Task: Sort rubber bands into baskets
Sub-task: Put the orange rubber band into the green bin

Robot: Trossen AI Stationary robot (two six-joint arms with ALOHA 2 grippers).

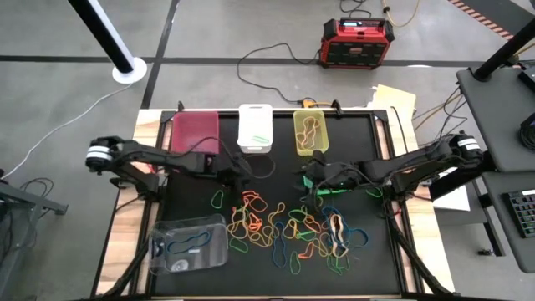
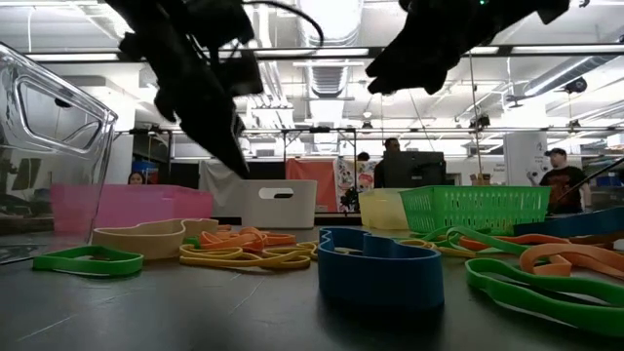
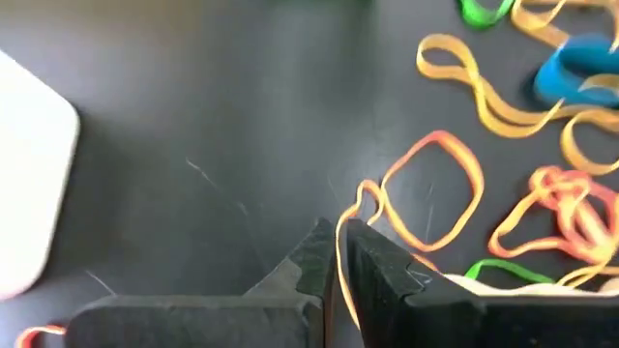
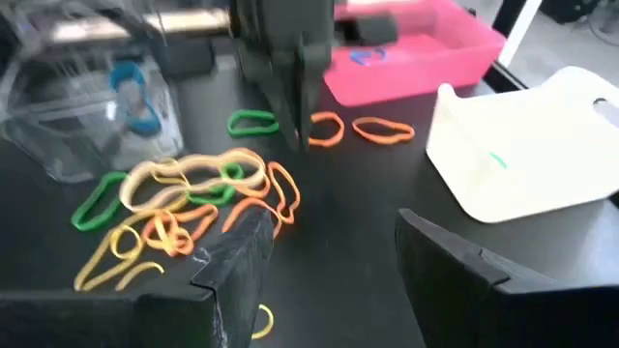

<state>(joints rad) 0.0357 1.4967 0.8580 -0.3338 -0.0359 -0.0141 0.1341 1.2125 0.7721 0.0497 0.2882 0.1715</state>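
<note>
1. Bands [image 1: 288, 230] heaped mid-tabletop [image 1: 351, 134]; baskets [image 1: 255, 127] along the far edge, a clear one [image 1: 188, 244] near.
2. Left pincer [image 3: 340, 253] closed above the mat, near an orange band [image 3: 349, 259] at the heap's edge — nothing in hand, by the look of it.
3. Next: reach down to the bands, pick one up.
4. Right pincer [image 4: 329, 251] spread wide, empty — near the white basket [image 4: 527, 155].
5. Black mat; workshop beyond, people far off.

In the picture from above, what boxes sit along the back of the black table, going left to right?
Pink basket → white basket → yellow-green basket.
</note>
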